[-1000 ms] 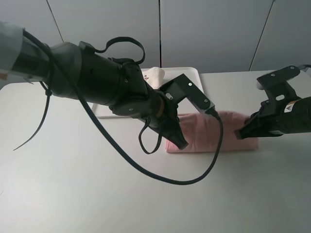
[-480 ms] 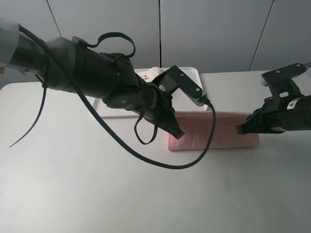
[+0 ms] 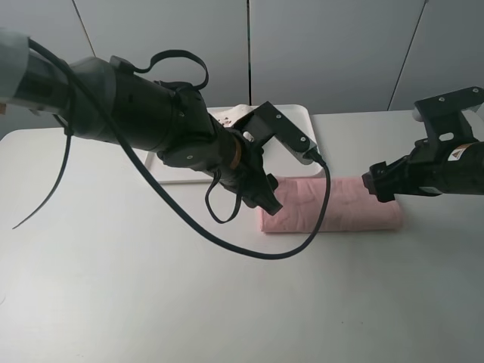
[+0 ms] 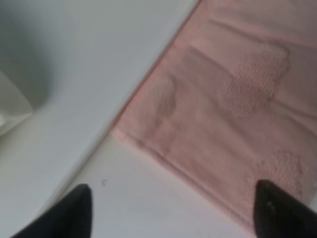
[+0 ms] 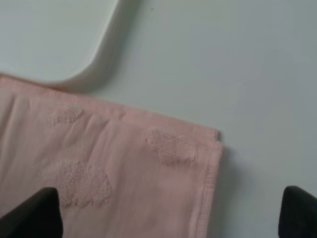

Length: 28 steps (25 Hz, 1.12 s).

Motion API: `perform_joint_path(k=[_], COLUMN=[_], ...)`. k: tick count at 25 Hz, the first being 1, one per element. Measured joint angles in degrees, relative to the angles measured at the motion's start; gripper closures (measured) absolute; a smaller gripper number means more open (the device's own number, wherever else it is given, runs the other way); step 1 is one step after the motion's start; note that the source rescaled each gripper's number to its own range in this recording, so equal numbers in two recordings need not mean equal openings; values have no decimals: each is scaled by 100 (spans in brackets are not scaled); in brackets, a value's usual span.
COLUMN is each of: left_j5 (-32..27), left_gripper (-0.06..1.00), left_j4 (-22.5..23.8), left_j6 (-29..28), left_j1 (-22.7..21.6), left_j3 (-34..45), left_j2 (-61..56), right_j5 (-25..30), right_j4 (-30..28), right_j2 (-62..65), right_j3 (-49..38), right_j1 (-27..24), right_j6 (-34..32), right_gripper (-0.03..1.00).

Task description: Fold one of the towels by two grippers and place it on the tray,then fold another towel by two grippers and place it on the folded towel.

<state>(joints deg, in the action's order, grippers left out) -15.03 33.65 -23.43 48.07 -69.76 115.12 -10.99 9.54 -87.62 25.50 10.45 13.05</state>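
Towel, pink, lies flat on the table, folded into a long strip. In the high view its length runs from 9 to 3 o'clock. We find it outside the tray, which sits at 11 o'clock from it. The tray's near corner is just beside the strip's far edge. A white towel lies in the tray, largely hidden behind the left arm.

Left gripper is at the strip's 9 o'clock end. Its wrist view shows the fingers spread wide, with one corner of the pink cloth and some bare table in the gap. We see nothing clamped in it. We cannot tell whether the tips touch the cloth or the table.

Right gripper is at the strip's 3 o'clock end. Its fingers are likewise spread wide, and the end corner of the cloth shows between them with its layered hem visible. It grips nothing. From the high view it appears to hang well above the cloth, not touching it.
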Motion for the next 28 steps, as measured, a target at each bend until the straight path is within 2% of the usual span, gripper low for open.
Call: perform_joint_path(k=[2,4,6,8,11,14,17,20,28], left_j5=[-25,-51,-195,-553,-1318,-2112,-2599,-2839,-3606], left_gripper=[-2,-3,-3,-4,-4,-4,-4,-4,-4], left_j4=[10,-1,-100,-441,-1100,-1794,-2691,-3135,-3251], left_j6=[-102,-190,-537,-753,-759,-285,326,566,602], left_j1=[0,0,-25,-55,-193,-366,-529,-620,-633], left_j3=[0,0,-25,-137,-592,-1146,-1630,-1930,-2698], left_j2=[0,0,0,0,77,223,475,751,1442], right_j5=[107,349,737,1259,2146,3086,3792,4065,4414], right_j4=[318,492,555,606,619,398,-31,-314,-421], right_j2=[0,0,0,0,-71,-273,-430,-478,-786], right_j3=[61,178,376,633,1179,1780,2126,2228,2279], right_j1=[-11,-11,-11,-11,-89,-301,-418,-451,-463], right_j6=[0,34,46,57,-93,-288,-581,-844,-1032], right_gripper=[-2,-3,-3,-3,-3,-3,-3,-3,-3])
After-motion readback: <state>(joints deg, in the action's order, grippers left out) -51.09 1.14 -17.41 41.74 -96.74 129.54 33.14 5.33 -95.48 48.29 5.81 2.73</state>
